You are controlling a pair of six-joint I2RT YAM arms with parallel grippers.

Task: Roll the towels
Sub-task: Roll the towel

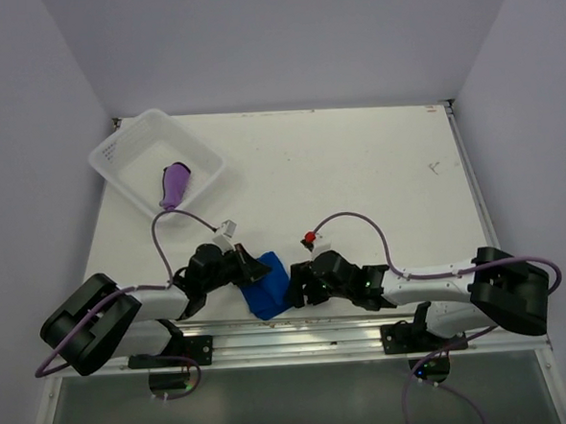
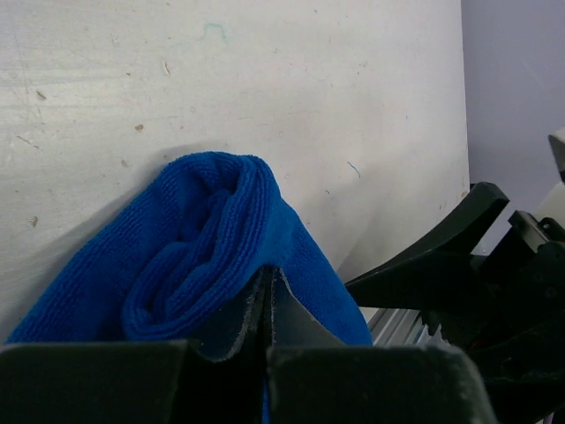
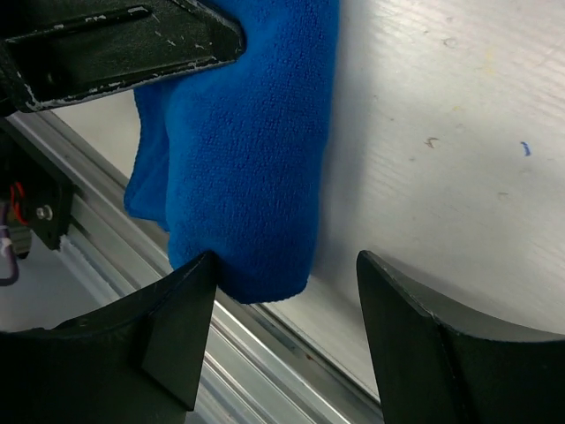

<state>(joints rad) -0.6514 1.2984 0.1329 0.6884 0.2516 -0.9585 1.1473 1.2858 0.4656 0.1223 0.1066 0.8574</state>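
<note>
The blue towel [image 1: 267, 288] lay at the bench's [image 1: 357, 169] near edge, about 6 o'clock in the overhead view, between the two arms. The left wrist camera showed it wound into a loose roll, with the spiral of its layers visible at the open end. The left fingers [image 2: 267, 309] were clenched flat together on a flap of that cloth at the roll's lower side, probably pinning it so the coil could not slacken or slide off the edge.

The right fingers [image 1: 293, 286] stood just at 3 o'clock of the towel, spread wide and holding nothing. In their own camera the rounded end of the roll sat in the gap between them, touching or nearly touching the one on the left of that view. That read as the right arm having let go, or lining up a fresh bite, while the left kept the shape.

The purple towel [image 1: 175, 185] lay as a tight bundle inside the white basket [image 1: 120, 135] at about 10 o'clock, well apart from both arms. It looked finished, so the blue one was probably the only work left: tightening it and, I judged, carrying it to the basket. The roll looked soft and ready to unwind if released carelessly.
</note>
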